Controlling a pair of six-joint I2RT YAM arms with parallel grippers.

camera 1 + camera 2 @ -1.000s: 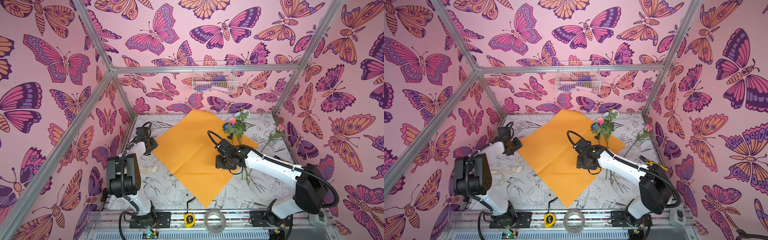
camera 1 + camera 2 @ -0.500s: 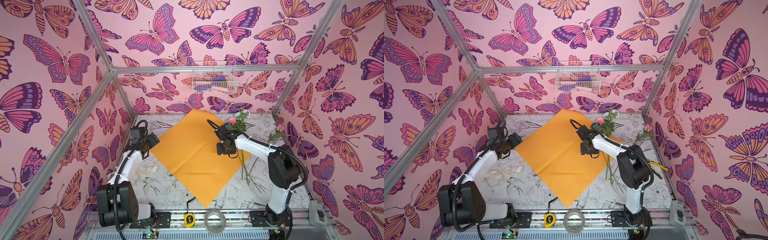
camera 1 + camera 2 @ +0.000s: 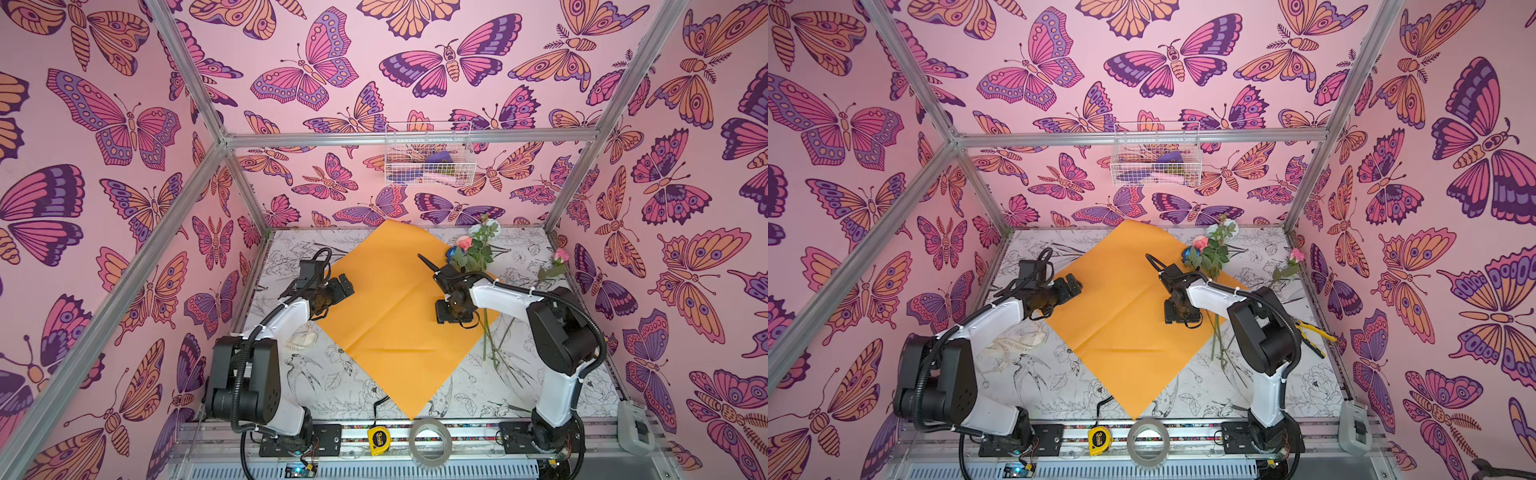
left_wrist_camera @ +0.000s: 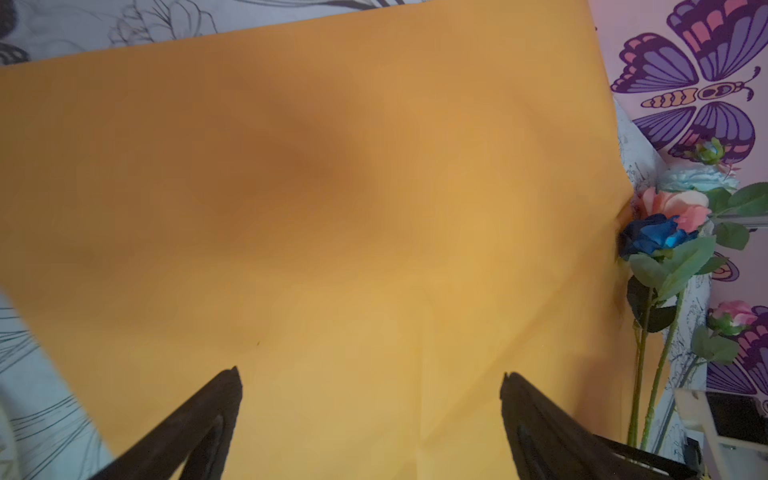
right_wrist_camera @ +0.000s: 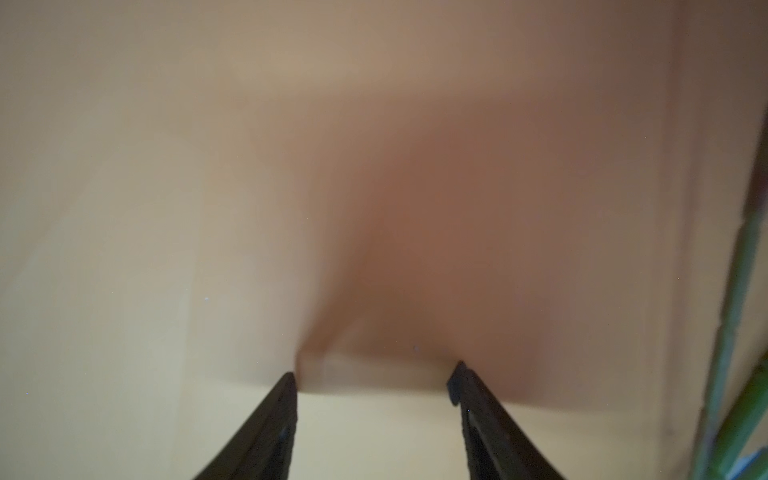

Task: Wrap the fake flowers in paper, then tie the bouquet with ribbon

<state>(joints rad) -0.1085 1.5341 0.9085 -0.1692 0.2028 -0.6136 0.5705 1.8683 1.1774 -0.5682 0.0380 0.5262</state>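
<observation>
Left gripper point(image 3: 345, 286) has advanced over the orange paper's point(image 3: 386, 316) left corner since a second ago, and its jaws are now spread wide. Right gripper point(image 3: 454, 318) sits near the paper's right corner, jaws apart (wrist view blurred). The bouquet of fake flowers point(image 3: 471, 254) lies unwrapped across that right corner. Pliers point(image 3: 1312, 332), right of the paper, show clearly in a top view. The ribbon point(image 3: 301, 338) lies on the desk point(image 3: 332, 386) under the left arm.

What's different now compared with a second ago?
The left gripper has moved from the left corner of the orange paper inward over the sheet and spread its jaws wide, holding nothing. The right gripper is open beside the bouquet of fake flowers, roughly where it was. The paper has slid slightly toward the front; the flowers and the lone pink rose look unmoved.
</observation>
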